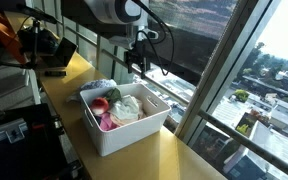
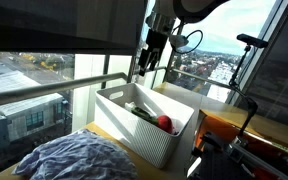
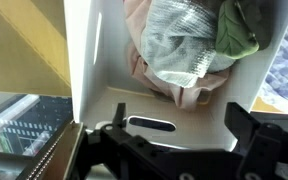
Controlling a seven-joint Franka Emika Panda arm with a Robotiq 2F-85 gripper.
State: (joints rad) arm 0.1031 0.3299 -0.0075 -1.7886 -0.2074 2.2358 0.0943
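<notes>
My gripper hangs open and empty above the far end of a white plastic bin, near the window. It also shows in an exterior view above the bin. In the wrist view the two dark fingers spread wide over the bin's end wall with its handle slot. Inside the bin lie a whitish crumpled cloth or bag, a green item, a pink item and a red round item.
The bin stands on a yellow wooden counter along a large window. A blue-grey crumpled cloth lies on the counter beside the bin. Dark equipment and cables sit at the counter's far end.
</notes>
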